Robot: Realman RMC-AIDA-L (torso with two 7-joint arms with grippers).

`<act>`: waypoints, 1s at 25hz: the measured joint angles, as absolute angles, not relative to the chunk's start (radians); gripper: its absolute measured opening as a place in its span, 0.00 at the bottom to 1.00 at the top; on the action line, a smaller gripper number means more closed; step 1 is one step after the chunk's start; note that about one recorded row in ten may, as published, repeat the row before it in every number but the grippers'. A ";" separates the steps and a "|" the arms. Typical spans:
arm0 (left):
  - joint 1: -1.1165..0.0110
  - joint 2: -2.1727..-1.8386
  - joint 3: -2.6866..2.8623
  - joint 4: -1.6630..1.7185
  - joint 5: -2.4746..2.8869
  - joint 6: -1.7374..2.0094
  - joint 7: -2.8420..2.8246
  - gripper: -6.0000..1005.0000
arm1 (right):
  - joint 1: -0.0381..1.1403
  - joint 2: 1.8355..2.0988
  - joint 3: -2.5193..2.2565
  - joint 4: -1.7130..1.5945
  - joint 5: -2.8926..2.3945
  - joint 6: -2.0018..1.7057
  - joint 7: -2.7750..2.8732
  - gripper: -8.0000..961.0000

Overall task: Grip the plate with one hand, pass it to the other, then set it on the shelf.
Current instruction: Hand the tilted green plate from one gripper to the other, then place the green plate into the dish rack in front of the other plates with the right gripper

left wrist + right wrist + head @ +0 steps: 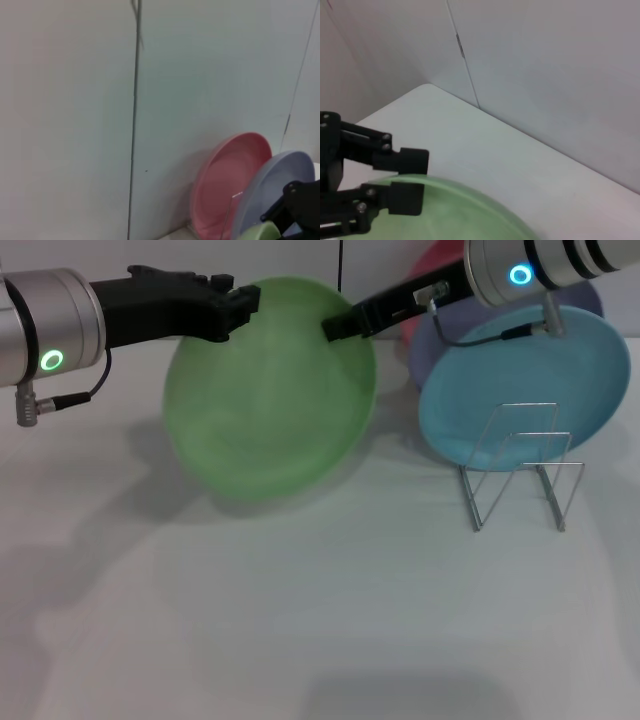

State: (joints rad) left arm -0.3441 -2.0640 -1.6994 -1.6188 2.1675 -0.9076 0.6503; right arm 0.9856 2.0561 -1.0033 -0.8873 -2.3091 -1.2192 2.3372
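Observation:
The light green plate (pixel 270 390) hangs on edge above the table, between both arms. My left gripper (pixel 245 302), on the wrist with the green ring light, is at the plate's upper left rim. In the right wrist view, this left gripper (pixel 410 177) has a finger on each side of the plate's rim (pixel 460 215) and is shut on it. My right gripper (pixel 335 328) touches the plate's upper right rim. It also shows in the left wrist view (pixel 292 205), next to the green rim (pixel 260 232). The silver wire shelf (pixel 520 475) stands to the right.
A light blue plate (pixel 530 370) stands on edge in the wire shelf. A lavender plate (pixel 430 335) and a pink plate (pixel 440 265) lean behind it by the back wall. Both also show in the left wrist view, lavender (pixel 272 185) and pink (pixel 225 185).

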 joint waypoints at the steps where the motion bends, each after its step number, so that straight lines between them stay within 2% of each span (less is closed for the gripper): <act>1: -0.344 -2.064 -1.699 -1.619 2.168 -0.908 0.650 0.20 | 0.986 2.056 -1.003 -0.887 -2.309 -1.219 2.337 0.19; 7: -0.341 -2.065 -1.705 -1.634 2.166 -0.897 0.660 0.40 | 0.972 2.056 -1.004 -0.908 -2.322 -1.242 2.345 0.18; 17: -0.287 -2.065 -1.694 -1.700 2.168 -0.815 0.690 0.82 | 0.928 2.056 -1.017 -1.012 -2.357 -1.297 2.362 0.10; 25: -0.201 -2.065 -1.645 -1.714 2.168 -0.653 0.739 0.85 | 0.848 2.050 -1.031 -1.302 -2.441 -1.416 2.358 0.05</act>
